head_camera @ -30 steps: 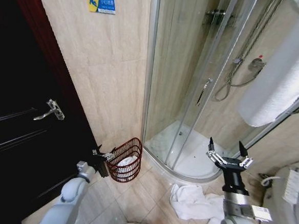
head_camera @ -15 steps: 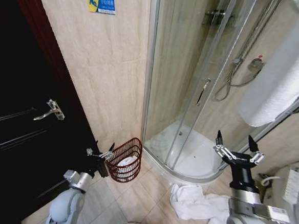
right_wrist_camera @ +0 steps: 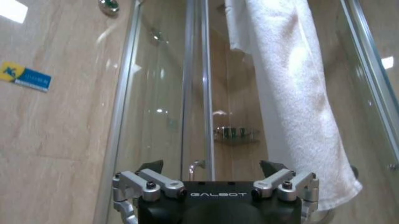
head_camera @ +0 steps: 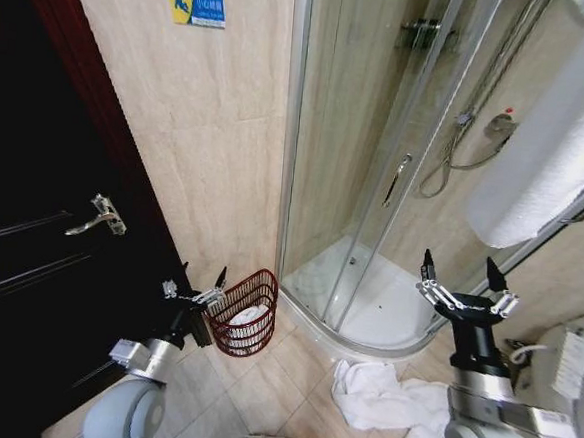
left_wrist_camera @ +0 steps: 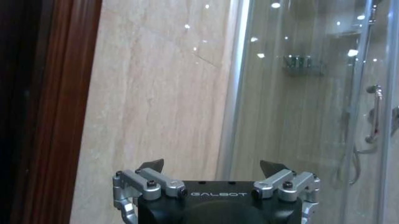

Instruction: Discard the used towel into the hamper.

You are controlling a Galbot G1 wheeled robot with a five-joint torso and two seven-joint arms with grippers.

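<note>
— From the head view we see the hamper point(head_camera: 245, 313) on the tiled floor in the corner between the beige wall and the shower enclosure point(head_camera: 376, 165), with something white inside it. A crumpled white towel point(head_camera: 380, 398) lies on the floor near the shower's curved base, well apart from the hamper.

— Our left gripper point(head_camera: 194, 285) is raised just beside the hamper's rim, fingers spread and empty. Our right gripper point(head_camera: 467, 287) is up in front of the shower tray, fingers spread too.

— The wrist views add "GALBOT" printed on each gripper body. The right wrist view shows a white towel hanging point(right_wrist_camera: 293, 93) beside the glass.

— We can read no words on the blue and yellow wall sign point(head_camera: 196, 3); its characters are too small. The dark door point(head_camera: 38, 261) is cut off at the edge.
</note>
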